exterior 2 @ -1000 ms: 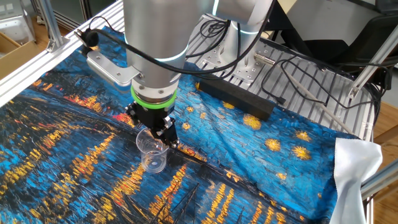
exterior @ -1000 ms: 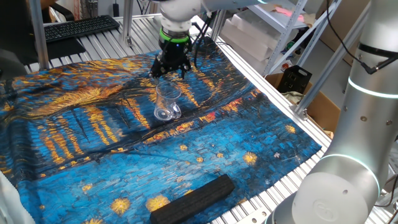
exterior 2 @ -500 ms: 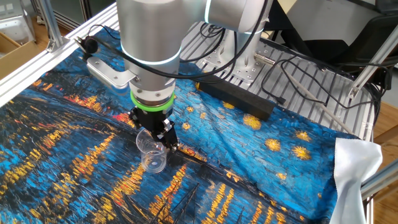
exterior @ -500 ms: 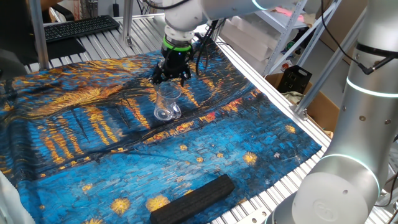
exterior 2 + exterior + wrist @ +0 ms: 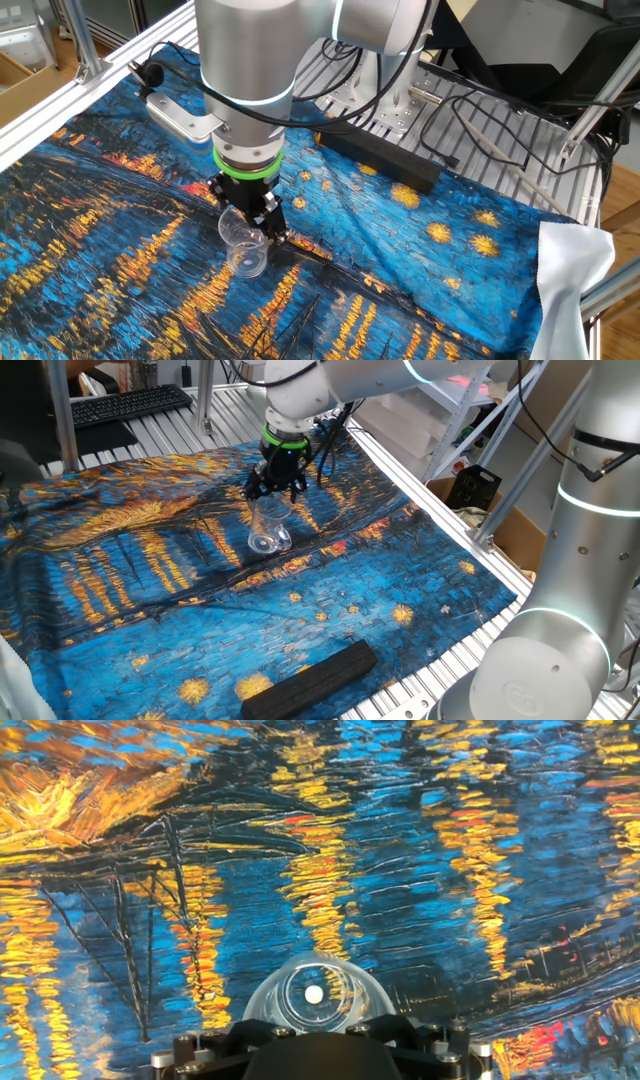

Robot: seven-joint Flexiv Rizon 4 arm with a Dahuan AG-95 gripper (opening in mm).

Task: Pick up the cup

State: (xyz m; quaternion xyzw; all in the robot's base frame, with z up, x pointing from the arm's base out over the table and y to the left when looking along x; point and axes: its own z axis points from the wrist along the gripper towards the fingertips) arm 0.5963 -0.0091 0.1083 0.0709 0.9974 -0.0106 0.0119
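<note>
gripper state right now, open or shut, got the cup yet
Gripper: just above the rim of the cup, which stands on the cloth; not holding it. It is open.

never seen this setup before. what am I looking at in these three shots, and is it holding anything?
It is one robot arm with a two-finger gripper at its end, working over a table covered by a blue and orange painted cloth.

Two pictures come from fixed cameras on different sides of the table. The third comes from a camera on the hand, looking down along the fingers, so the dark gripper body fills its bottom edge.

On the cloth stands a small clear glass cup, upright, seen from straight above in the hand view. A long black block lies apart from it, near the cloth's edge.

The gripper hangs right above the cup's rim. Nothing looks held: the cup stands on the cloth. The fingers are open.
</note>
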